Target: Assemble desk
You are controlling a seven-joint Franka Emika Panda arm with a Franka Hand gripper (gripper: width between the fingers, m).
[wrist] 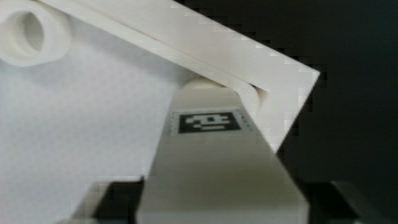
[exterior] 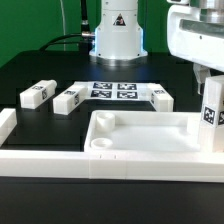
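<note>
Exterior view, right edge of the frame: my gripper [exterior: 207, 80] is opening around a small white rectangular plastic leg block [exterior: 212, 115], which stands upright with its black-and-white square tag facing the camera. Wrist view: the same leg block [wrist: 210, 140] runs out from between my gripper's [wrist: 214, 205] dark fingers [wrist: 116, 203], one on each flank, with the tag visible on its face.

The large white plastic tray-like tabletop [exterior: 140, 150] with a raised rim lies on the black counter [exterior: 40, 70], in the lower centre and lower right of the exterior view. That leg block's far end is at the tabletop's corner on the exterior view's right. In the wrist view, it meets the angled rim of the tabletop [wrist: 267, 75]. I cannot tell whether it is touching or seated.

Three more tagged leg blocks lie loose on the counter beyond the tabletop: the left leg block [exterior: 37, 95], the middle leg block [exterior: 68, 98] and the right leg block [exterior: 160, 97]. The flat white marker board [exterior: 113, 90] lies between the last two. A long white border rail [exterior: 50, 165] runs across the whole lower part of the frame, in front of the tabletop.
</note>
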